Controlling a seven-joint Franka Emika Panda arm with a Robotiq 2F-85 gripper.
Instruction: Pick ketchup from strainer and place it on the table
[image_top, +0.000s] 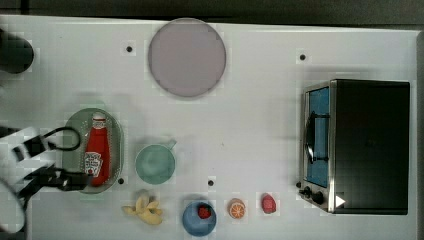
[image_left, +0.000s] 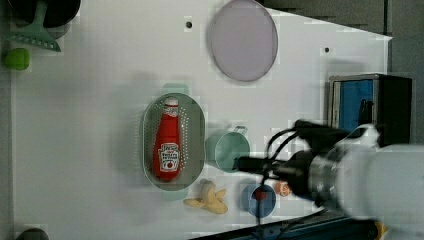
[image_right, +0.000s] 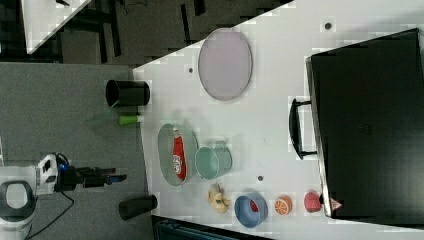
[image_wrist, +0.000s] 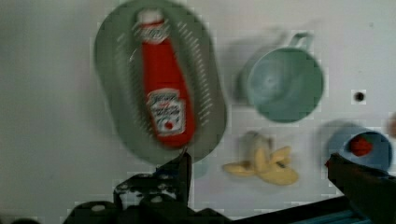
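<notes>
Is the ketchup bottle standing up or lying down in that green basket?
Lying down. The ketchup rests flat on its side inside the strainer, its white cap toward the grey-lilac plate and its label facing up.

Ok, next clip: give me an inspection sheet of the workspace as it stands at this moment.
Surface: white table with small dark holes.
Job's things: ketchup lying in the strainer, cap toward the plate, not yet picked.
Clutter: green cup, grey-lilac plate, banana, blue bowl holding a red fruit, orange slice, red fruit, toaster oven.
Grippers: gripper open, empty, near the strainer's end by the bottle's base.
Cables: black cable looped on the wrist.
Surroundings: black cup at the table's edge; grey floor.
</notes>
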